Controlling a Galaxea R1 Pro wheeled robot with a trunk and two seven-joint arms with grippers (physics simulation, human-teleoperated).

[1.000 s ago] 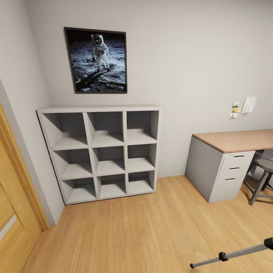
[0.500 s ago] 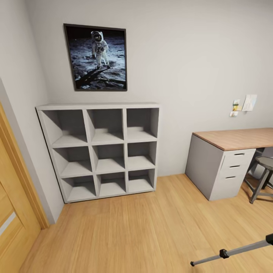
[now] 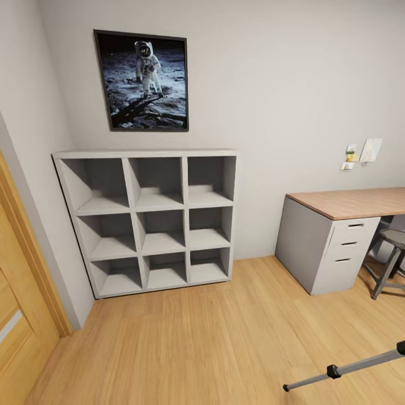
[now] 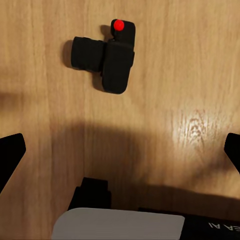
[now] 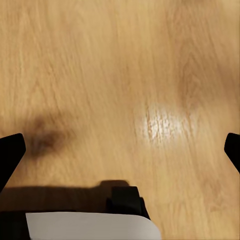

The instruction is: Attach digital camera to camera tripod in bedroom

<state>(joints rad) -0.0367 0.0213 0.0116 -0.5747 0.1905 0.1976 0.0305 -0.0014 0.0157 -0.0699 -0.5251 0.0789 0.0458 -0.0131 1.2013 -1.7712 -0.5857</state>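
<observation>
- The head camera is looking down into a corner of the bedroom [image 3: 315, 73]: pale grey walls, light wood floor [image 3: 185, 349].
- A grey cube shelf [image 3: 152, 216] is sitting against the far wall, three by three, with every cube looking bare from here.
- An astronaut picture [image 3: 142, 81] is hanging on the wall right above the shelf.
- A wooden door [image 3: 17, 315] is showing along the left edge, beside the shelf's end.
- Over on the right a desk with a wood worktop [image 3: 351, 201] and a grey drawer unit [image 3: 340, 256] is standing against the wall, and a dark stool [image 3: 391, 259] is tucked in just beside the drawers.
- A few small notes [image 3: 360, 153] are pinned to the wall above the worktop.
- One silver leg of the camera tripod [image 3: 349, 371] is poking in at the lower right corner, foot on the floor, well apart from the shelf and the desk.
- The digital camera [image 4: 105, 57] is lying on the wood floor under the left wrist, red button showing, with nothing touching it.
- The left gripper [image 4: 120, 150] has its fingers spread wide, holding nothing, camera apart from both tips.
- The right gripper [image 5: 120, 150] is also spread wide over bare floor; the dark smudge [image 5: 45, 135] there is probably just a shadow, hard to tell.
</observation>
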